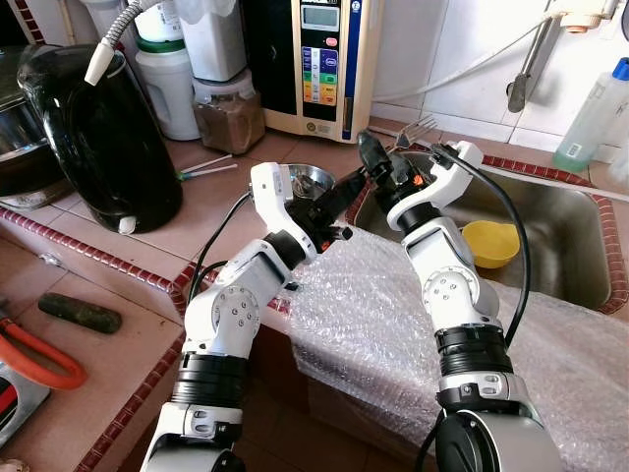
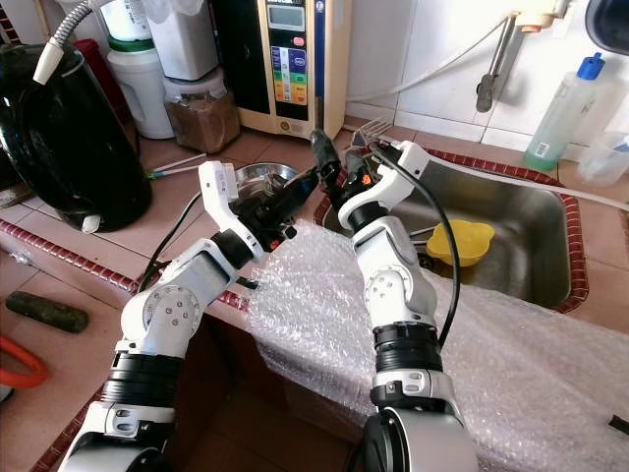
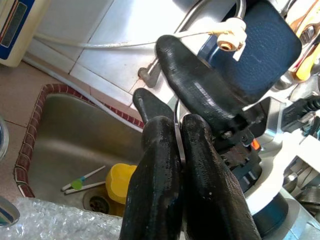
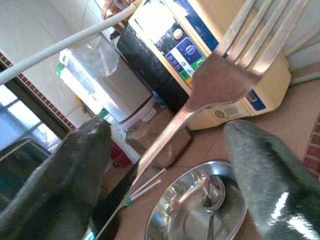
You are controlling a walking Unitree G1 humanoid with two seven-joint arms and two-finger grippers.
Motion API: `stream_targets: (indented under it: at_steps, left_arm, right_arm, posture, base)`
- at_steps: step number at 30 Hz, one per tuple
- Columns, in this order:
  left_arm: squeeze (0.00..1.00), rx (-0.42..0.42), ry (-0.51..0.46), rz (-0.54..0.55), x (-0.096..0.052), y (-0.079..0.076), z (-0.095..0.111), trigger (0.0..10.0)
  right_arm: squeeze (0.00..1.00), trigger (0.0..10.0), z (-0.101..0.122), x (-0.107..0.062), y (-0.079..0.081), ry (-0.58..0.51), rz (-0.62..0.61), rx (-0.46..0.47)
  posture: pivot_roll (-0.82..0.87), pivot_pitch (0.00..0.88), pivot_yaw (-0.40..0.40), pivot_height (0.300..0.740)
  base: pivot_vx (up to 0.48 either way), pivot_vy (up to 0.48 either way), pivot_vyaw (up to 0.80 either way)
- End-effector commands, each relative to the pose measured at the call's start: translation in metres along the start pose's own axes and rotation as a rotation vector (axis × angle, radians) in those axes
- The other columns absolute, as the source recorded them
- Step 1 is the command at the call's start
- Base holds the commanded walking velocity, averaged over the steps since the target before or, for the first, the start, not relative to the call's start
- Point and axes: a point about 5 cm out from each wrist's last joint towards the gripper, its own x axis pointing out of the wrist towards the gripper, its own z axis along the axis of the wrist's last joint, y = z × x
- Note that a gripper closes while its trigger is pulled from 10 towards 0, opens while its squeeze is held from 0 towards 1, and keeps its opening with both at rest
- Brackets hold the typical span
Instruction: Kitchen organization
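A steel fork (image 1: 419,129) is held in the air over the sink's left corner, tines pointing up and away. My left gripper (image 1: 350,186) reaches in from the left and is shut on the fork's handle; a thin strip of metal shows between its pressed fingers (image 3: 160,165). My right gripper (image 4: 165,145) is open, its two fingers spread on either side of the fork (image 4: 225,75) without closing on it. Below them a steel bowl (image 1: 311,177) on the counter holds a spoon (image 4: 210,192).
A steel sink (image 1: 565,231) with a yellow cup (image 1: 489,243) lies to the right. Bubble wrap (image 1: 373,315) covers the counter's front edge. A black kettle (image 1: 98,128), jars (image 1: 229,113) and a water machine (image 1: 314,64) crowd the back left. A clear bottle (image 1: 593,116) stands far right.
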Motion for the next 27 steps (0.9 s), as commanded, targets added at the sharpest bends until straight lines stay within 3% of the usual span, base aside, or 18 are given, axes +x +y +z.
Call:
stream_targets:
  at_steps: [1, 27]
  left_arm:
    - [0.0, 0.015, 0.012, -0.023, 0.005, -0.004, 0.001, 0.0]
    - [0.0, 0.016, 0.004, -0.027, 0.008, -0.004, 0.0, 0.0]
  right_arm:
    - [0.0, 0.0, 0.005, 0.005, 0.003, -0.013, -0.001, 0.007]
    - [0.0, 0.0, 0.019, 0.007, -0.02, -0.06, -0.144, 0.17]
  posture:
    - [0.04, 0.0, 0.036, 0.74]
    - [0.03, 0.0, 0.026, 0.74]
  base:
    - [0.0, 0.0, 0.0]
    - [0.0, 0.0, 0.0]
